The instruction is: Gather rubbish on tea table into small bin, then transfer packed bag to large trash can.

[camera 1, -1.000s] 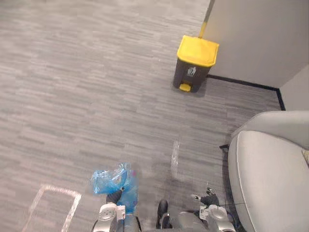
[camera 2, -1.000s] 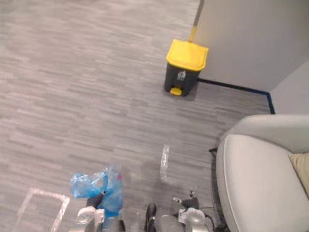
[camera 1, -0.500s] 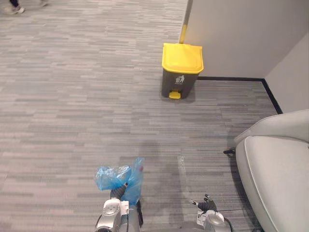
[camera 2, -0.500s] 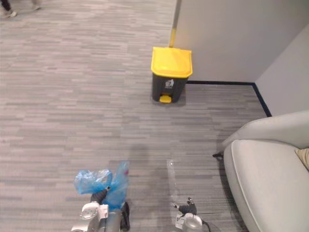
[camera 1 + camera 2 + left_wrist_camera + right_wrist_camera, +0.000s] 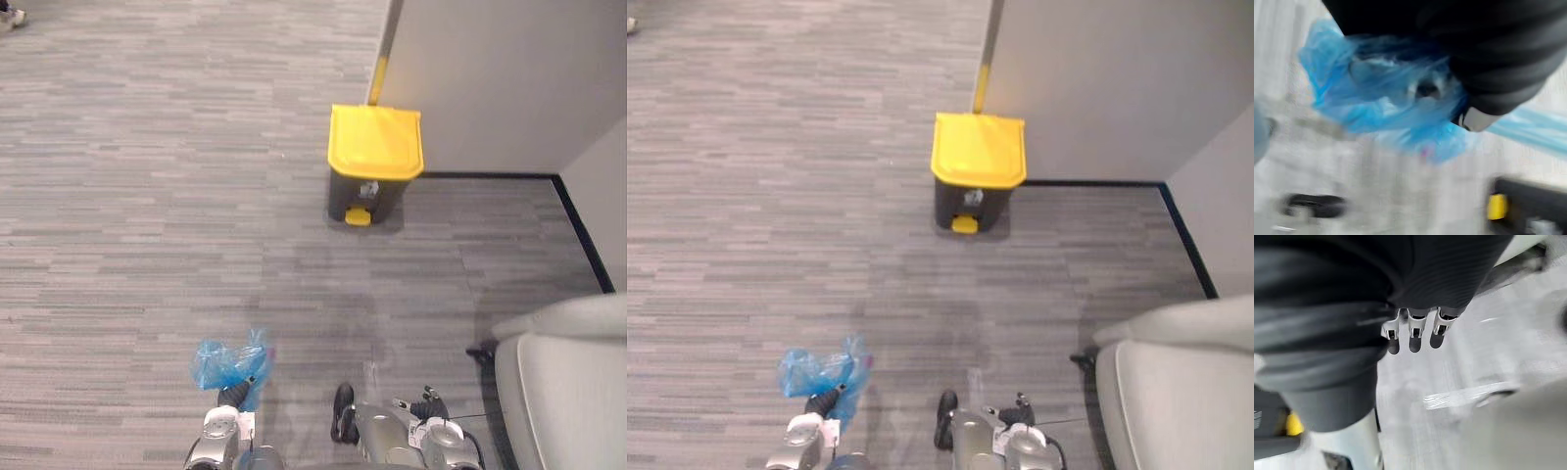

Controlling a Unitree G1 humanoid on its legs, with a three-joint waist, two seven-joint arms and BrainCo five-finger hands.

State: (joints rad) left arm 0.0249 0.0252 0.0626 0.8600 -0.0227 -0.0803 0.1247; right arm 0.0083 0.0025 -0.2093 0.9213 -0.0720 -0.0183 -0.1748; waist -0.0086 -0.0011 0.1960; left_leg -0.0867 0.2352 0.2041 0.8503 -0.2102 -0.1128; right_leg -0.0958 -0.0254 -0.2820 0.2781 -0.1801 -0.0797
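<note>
L hand [image 5: 232, 396] sits low at near left, fingers clenched on the blue bag [image 5: 221, 360], which bunches up just past the fist, over the carpet [image 5: 147, 196]. Bin [image 5: 374, 157], yellow lid down, stands well ahead, tight by the wall [image 5: 509, 78]. R hand [image 5: 427, 406] is low at near right, fingers [image 5: 1415, 335] loose and straight, empty, w/ the sofa [image 5: 568, 392] just beside it.
</note>
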